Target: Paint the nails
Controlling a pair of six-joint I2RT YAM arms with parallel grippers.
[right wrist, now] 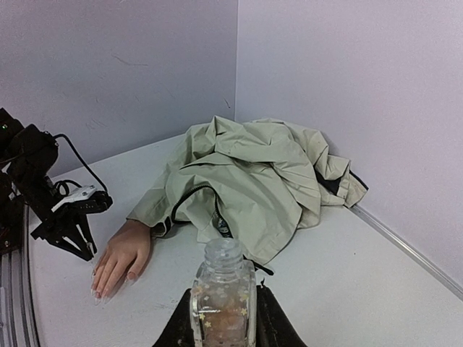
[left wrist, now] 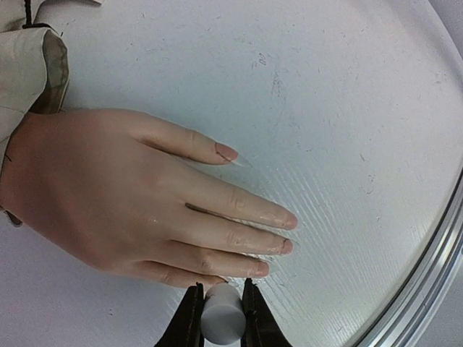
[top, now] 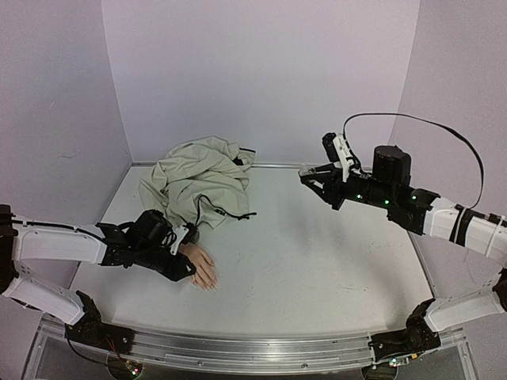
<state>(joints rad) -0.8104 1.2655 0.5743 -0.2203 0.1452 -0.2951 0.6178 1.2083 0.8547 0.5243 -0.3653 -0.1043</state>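
The flesh-pink mannequin hand point(top: 203, 266) lies palm down on the white table, its wrist in a beige jacket sleeve point(left wrist: 29, 72). Its pale nails show in the left wrist view: thumb point(left wrist: 226, 152), index point(left wrist: 289, 221), middle point(left wrist: 287, 246), ring point(left wrist: 261, 269). My left gripper point(left wrist: 221, 290) is shut on a white cylindrical cap point(left wrist: 223, 315), held right over the little finger's tip, which it hides. My right gripper point(right wrist: 224, 290) is shut on a small clear glass bottle point(right wrist: 223, 298) with an open neck, held in the air at the right point(top: 313, 178).
The crumpled beige jacket point(top: 202, 178) lies at the back left, with black drawcords trailing toward the middle. Lilac walls close in the left, back and right. A metal rail point(top: 253, 348) runs along the table's near edge.
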